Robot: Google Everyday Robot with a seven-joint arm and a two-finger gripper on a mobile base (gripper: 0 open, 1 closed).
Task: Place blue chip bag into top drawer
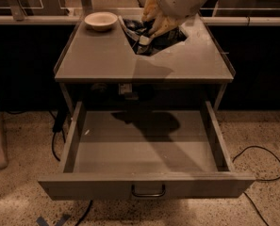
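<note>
Over the far middle of the table (102, 55), the hand (157, 21) is pinching the blue chip bag (151, 42) at its upper part. The bag hangs below the fingers (165, 25), crumpled, and looks lifted clear of the surface, judging by its shadow on the tabletop. Key relation: the top drawer (201, 185) is pulled fully open and lies straight toward the near side and lower than the hand. Its cavity is centred almost under the same left-right line, so the move is near and down, with little sideways correction. The drawer's long axis runs left-right, leaving wide margin. The white bowl (101, 20) sits to the left on the far table edge, well apart from the path. Hidden: the exact finger contact on the bag is masked by foil and dark, the arm is cut off at the top edge, and the bag's lower edge merges with shadow.
</note>
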